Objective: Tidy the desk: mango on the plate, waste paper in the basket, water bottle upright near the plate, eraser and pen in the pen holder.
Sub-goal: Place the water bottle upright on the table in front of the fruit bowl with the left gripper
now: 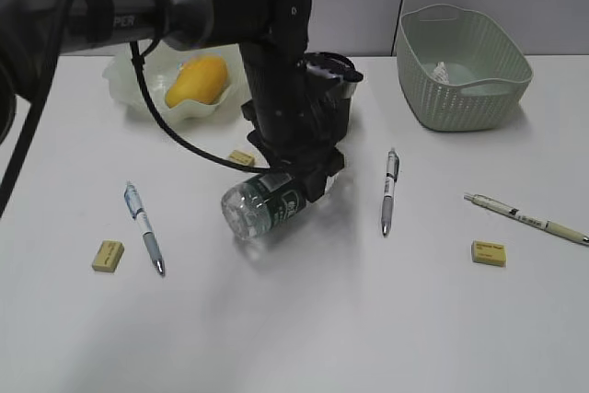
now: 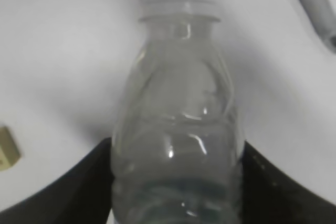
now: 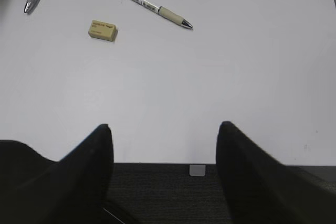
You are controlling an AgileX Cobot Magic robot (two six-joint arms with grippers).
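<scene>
My left gripper [image 1: 308, 181] is shut on the water bottle [image 1: 267, 204], which is tilted low over the desk [image 1: 294, 319]. In the left wrist view the clear bottle [image 2: 178, 103] sits between my fingers [image 2: 176, 150], white cap at the far end. The mango [image 1: 196, 80] lies on the ruffled plate [image 1: 124, 80]. The waste paper [image 1: 440, 71] is in the basket [image 1: 460, 89]. The pen holder [image 1: 339, 89] stands behind my left arm. My right gripper [image 3: 164, 129] is open and empty over the desk's front edge.
Three pens lie on the desk: left [image 1: 144, 225], middle [image 1: 389, 189], right [image 1: 525, 218]. Three erasers lie at the left [image 1: 108, 256], by the arm [image 1: 241, 158] and at the right [image 1: 489, 252]. The right wrist view shows an eraser [image 3: 103, 30] and a pen [image 3: 149, 4].
</scene>
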